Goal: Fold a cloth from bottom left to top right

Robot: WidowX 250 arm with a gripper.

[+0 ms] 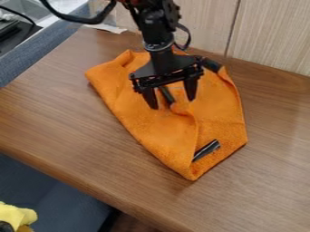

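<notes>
The rumpled orange cloth (167, 136) was spread on the table (72, 136) beneath the tool (172, 103), which was held open; the cloth's long axis was slanted from upper left to lower right, its lower-left edge (144, 138) laid down-left of the tool

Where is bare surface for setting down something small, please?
Bare wooden tabletop lies left of the orange cloth in view, to the table's near edge, and right of the cloth. Crowded is the cloth's upper part, under the end effector.
</notes>
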